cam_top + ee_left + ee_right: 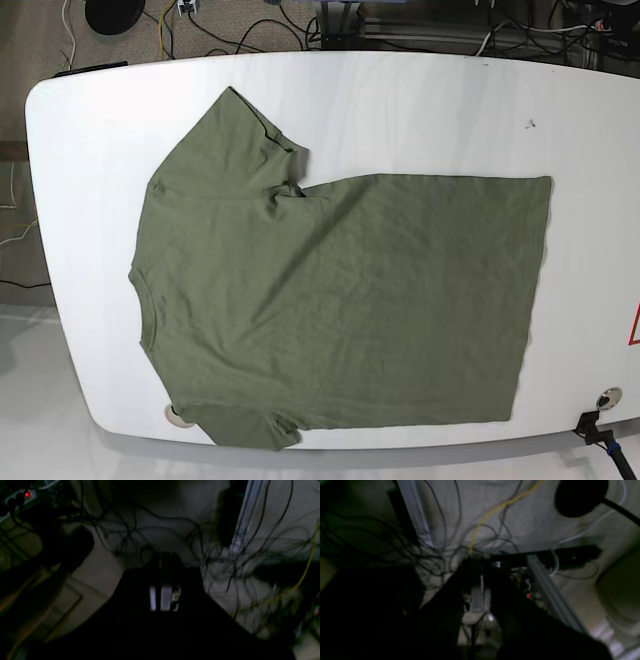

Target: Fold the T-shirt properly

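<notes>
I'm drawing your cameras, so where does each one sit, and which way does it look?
Left wrist: on the left arm, looking past its closed fingers at dark floor and cables.
Right wrist: on the right arm, looking past its closed fingers at floor and a yellow cable.
Base: above the white table, looking down at the green T-shirt; no arm shows.
Both wrist views share a cable-strewn floor.
</notes>
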Robot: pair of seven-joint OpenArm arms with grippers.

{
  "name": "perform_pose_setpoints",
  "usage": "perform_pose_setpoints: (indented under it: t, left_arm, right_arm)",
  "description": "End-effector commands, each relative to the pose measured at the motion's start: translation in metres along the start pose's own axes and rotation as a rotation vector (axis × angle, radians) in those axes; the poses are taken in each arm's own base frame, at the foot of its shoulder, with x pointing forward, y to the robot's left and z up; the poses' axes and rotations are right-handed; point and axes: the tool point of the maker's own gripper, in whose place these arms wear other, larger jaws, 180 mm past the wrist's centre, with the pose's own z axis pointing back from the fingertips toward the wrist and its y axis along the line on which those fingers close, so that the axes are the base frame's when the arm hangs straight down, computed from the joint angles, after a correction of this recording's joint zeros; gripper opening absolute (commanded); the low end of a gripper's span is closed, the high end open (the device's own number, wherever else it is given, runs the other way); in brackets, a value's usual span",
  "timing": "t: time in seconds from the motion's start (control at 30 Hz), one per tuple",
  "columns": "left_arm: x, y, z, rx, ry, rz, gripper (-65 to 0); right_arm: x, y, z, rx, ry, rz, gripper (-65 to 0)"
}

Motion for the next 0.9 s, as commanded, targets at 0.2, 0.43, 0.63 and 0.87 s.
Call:
perform_pose_setpoints:
  t: [0.2,0.43,0.63,0.87]
  left_arm:
    - [0.019,0.011,0.029,0.000,-0.110,-0.085,-65.0]
    - [0.050,0.011,0.068,-0.008,-0.237,-0.149,-65.0]
    - [0.070,0.004,0.104,-0.020,-0.329,-0.148,-65.0]
    - [0.087,0.006,0.137,-0.017,-0.397,-0.129,-65.0]
  right_arm:
    - [-0.029,-0.016,0.028,-0.016,-0.035,0.049,-65.0]
    - [-0.031,-0.015,0.061,0.003,-0.085,0.030,-65.0]
    - [-0.018,-0.006,0.091,0.021,-0.171,0.059,-64.9]
    - [0.008,-0.004,0.130,0.027,-0.289,0.065,-65.0]
